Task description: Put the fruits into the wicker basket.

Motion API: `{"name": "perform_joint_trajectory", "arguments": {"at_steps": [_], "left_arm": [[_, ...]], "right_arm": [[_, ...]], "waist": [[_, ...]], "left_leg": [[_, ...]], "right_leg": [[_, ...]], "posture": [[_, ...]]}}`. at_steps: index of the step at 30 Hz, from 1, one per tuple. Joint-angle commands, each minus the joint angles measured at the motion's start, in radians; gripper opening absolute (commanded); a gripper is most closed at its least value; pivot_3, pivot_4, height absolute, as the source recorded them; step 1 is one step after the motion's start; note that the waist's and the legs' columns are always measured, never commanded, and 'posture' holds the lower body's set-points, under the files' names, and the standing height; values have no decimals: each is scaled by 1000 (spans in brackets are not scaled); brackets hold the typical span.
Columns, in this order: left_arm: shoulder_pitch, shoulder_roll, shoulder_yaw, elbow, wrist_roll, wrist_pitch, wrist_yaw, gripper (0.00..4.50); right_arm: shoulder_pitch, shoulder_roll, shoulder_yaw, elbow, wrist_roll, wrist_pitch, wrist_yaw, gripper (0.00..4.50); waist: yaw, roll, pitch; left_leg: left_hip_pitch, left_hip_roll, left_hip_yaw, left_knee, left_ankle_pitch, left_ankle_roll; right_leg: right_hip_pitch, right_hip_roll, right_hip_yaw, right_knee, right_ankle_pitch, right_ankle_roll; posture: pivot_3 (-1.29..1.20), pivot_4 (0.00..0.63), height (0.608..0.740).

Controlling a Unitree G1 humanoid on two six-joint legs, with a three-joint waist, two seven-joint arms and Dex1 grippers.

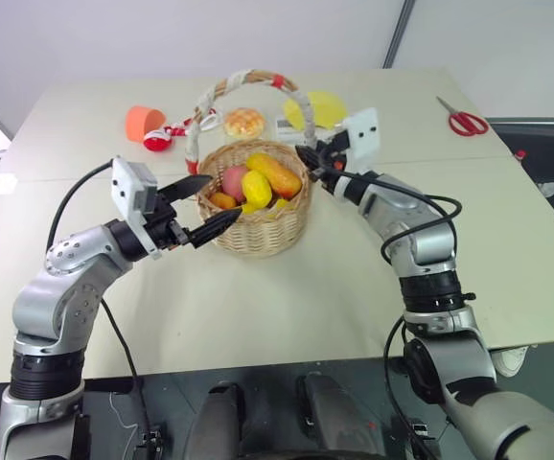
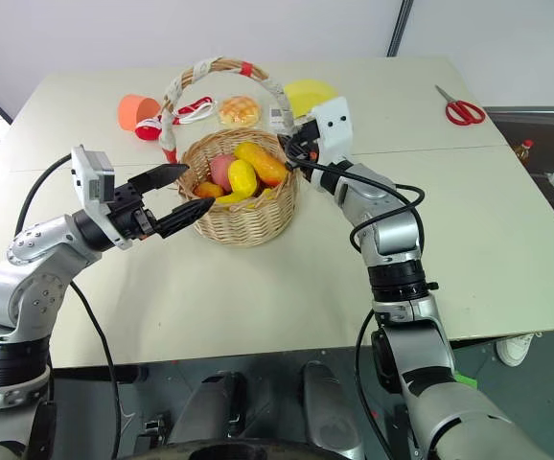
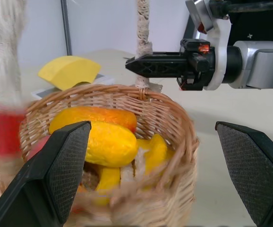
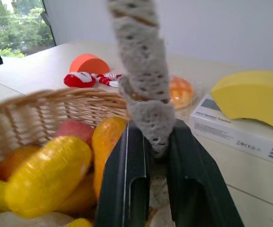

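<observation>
From the head cameras I looked down on a pale table (image 1: 258, 307) with my two arms reaching in toward its middle. Farthest left, near the far edge, an orange cup (image 1: 143, 122) lay on its side beside a small red-and-white toy (image 1: 159, 140).

My left gripper (image 1: 203, 204) hovered level at the left side of the wicker basket (image 1: 258, 225), its two black fingers spread wide and holding nothing; both fingertips were short of the basket, touching neither the rim nor the outer wall. I judged it was parked there ready to steady the basket or simply to wait.

The basket stood at the table's centre. The fruits were already inside it: a pink peach (image 1: 233, 180), a yellow lemon-like oval (image 1: 256, 188), an oblong orange-yellow fruit (image 1: 274, 174), and a smaller orange piece (image 1: 223, 200) low at the left. A golden bun (image 1: 243, 122) and a flat yellow half-disc (image 1: 317, 108) lay behind the basket, outside it.

My right gripper (image 1: 310, 159) reached in from the right, clenched at the foot of the basket's wrapped handle (image 4: 143, 71). The right wrist camera made this plain: the white-wrapped handle ran down between the two closed fingers, pinched there. From the head cameras I could only see the fingers meeting the rim. The left wrist camera showed the same gripper side-on at the handle's base. Far right lay red scissors (image 1: 466, 121).

The loading looked finished to me.
</observation>
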Motion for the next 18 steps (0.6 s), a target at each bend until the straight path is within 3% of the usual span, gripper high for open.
{"name": "perform_joint_trajectory", "arguments": {"at_steps": [1, 7, 12, 18], "left_arm": [[-7, 0, 17, -40, -22, -7, 2, 4500], [-37, -13, -3, -19, -19, -8, -6, 4500], [-62, -30, -28, 12, -5, -16, -23, 4500], [-105, -60, -67, 71, 29, -45, -41, 4500]], "right_arm": [[1, -9, -36, -77, 9, -26, -19, 54], [71, -172, -196, -154, -20, -50, -95, 54], [124, -310, -339, -81, -53, -87, -172, 54], [139, -331, -400, 32, -44, -133, -214, 54]], "waist": [[1, 0, 0], [18, 0, 0], [19, 0, 0], [-4, 0, 0]], "left_leg": [[0, 0, 0, 0, 0, 0], [-1, -1, 0, 0, 0, 0], [-3, -3, 1, 1, 0, 0], [1, -2, 4, 0, 0, 0]], "right_leg": [[0, 0, 0, 0, 0, 0], [0, -1, 0, 0, 0, 0], [0, -2, -1, -2, 0, 0], [0, 3, 2, -1, 0, 0]], "posture": [[0, 150, 740], [0, 150, 740], [0, 150, 740], [0, 150, 740]]}}
